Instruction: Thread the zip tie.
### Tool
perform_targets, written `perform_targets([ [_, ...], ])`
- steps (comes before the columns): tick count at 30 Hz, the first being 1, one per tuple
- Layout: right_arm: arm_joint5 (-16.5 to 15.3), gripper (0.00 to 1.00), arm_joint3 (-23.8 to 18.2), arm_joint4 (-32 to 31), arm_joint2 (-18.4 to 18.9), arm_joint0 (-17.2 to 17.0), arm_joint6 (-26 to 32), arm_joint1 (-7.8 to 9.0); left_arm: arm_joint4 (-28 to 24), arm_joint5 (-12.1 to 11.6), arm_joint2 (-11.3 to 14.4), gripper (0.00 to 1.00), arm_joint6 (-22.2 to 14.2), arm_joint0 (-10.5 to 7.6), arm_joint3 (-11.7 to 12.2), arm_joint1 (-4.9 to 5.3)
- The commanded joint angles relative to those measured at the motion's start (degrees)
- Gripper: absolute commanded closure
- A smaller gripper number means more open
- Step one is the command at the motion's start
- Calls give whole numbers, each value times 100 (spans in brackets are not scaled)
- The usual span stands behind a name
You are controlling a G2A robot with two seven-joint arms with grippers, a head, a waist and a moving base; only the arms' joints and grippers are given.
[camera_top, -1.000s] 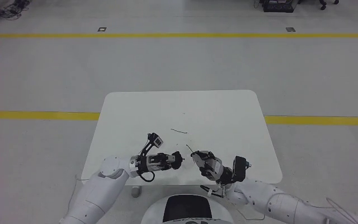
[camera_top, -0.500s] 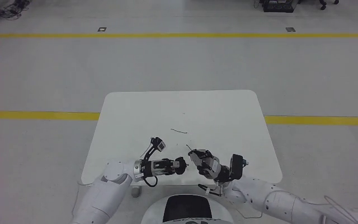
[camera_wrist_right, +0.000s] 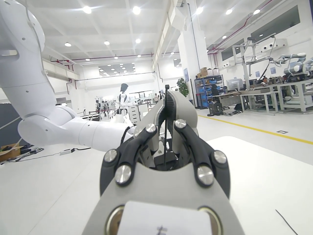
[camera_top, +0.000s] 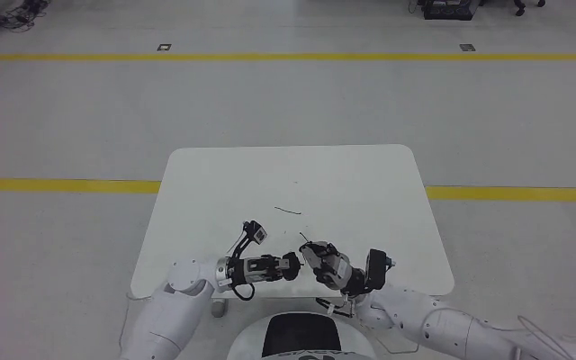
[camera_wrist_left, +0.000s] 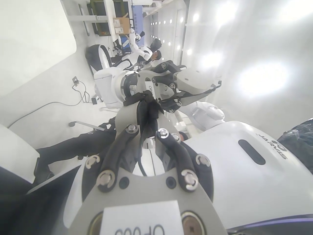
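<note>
A thin black zip tie (camera_wrist_right: 166, 113) stands between the fingers of my right gripper (camera_wrist_right: 167, 99), which is shut on it, with the head poking out past the fingertips. In the top view, the right gripper (camera_top: 309, 255) and left gripper (camera_top: 294, 263) meet nose to nose near the table's front edge, and the tie's tip (camera_top: 304, 240) sticks up. My left gripper (camera_wrist_left: 146, 107) is shut, with a black strand (camera_wrist_left: 141, 163) running between its fingers. Just beyond it is the right gripper (camera_wrist_left: 195, 84), with the tie (camera_wrist_left: 207, 90) along its fingers.
A second black zip tie (camera_top: 288, 212) lies loose on the white table (camera_top: 360, 180), a little beyond the grippers, and also shows in the right wrist view (camera_wrist_right: 286, 221). The table's far half is bare.
The two grippers have closed the gap between them. The left one slid toward the front edge and to the right, and the right one edged left.
</note>
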Motion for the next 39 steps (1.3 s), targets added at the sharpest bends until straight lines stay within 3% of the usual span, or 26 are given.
perform_targets([
  [1,0,100,-1,1,0,0,0,0,0,0,0,100,0,0,0,0],
  [21,0,100,-137,-61,448,-393,366,-35,0,0,0,100,0,0,0,0],
  [39,0,100,-25,20,400,-390,344,-67,0,0,0,100,0,0,0,0],
])
